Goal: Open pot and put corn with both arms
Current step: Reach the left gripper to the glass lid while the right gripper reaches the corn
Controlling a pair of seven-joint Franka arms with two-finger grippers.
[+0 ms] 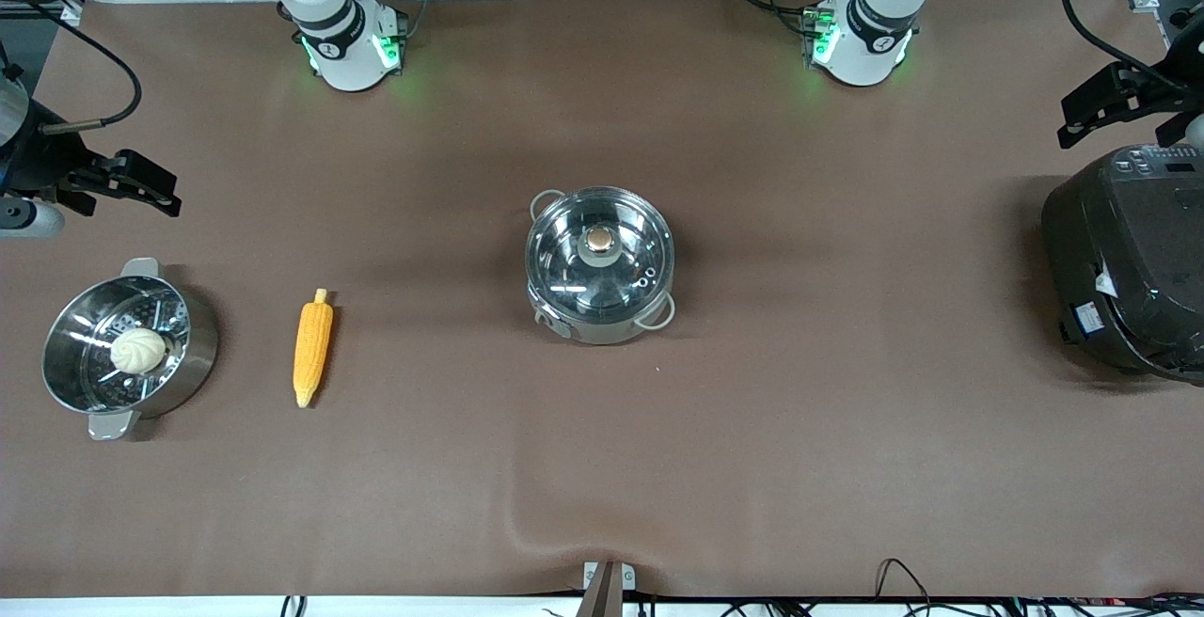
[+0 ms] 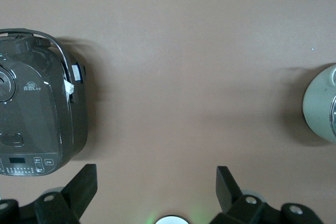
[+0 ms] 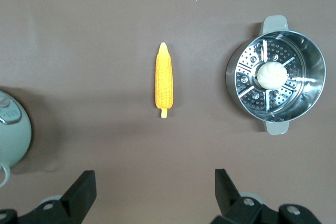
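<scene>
**A:** Where were the two grippers, and how did their fingers stand?

**B:** The left gripper (image 2: 156, 190) hung in the air with its fingers spread wide and nothing between them, above bare table between the pot (image 1: 600, 265) and the black electric cooker (image 1: 1127, 260), close to the cooker. The right gripper (image 3: 155, 192) was spread just as wide, also empty, over bare table between the pot and the steamer pot (image 1: 127, 346). Both arms waited, touching nothing.

**A:** And the pot itself?

**B:** It stood near the middle of the brown table (image 1: 847, 429), a round pale mint-green pot with two thin wire-loop handles. Its glass lid (image 1: 599, 248) sat closed on it, with a copper-coloured knob (image 1: 599, 240) at the centre.

**A:** Where was the corn?

**B:** The corn (image 1: 313, 348) lay flat on the table, well apart from the pot, toward the right arm's end. It was yellow-orange and tapered, its pale stub end pointing toward the robots' bases and its tip toward the front camera.

**A:** Anything past it?

**B:** Still farther from the pot toward that end, beside the corn, stood the steamer pot, open, with a round white bun (image 1: 138, 351) resting on its perforated insert. The cooker sat closed, well apart from the pot, at the left arm's end.
</scene>
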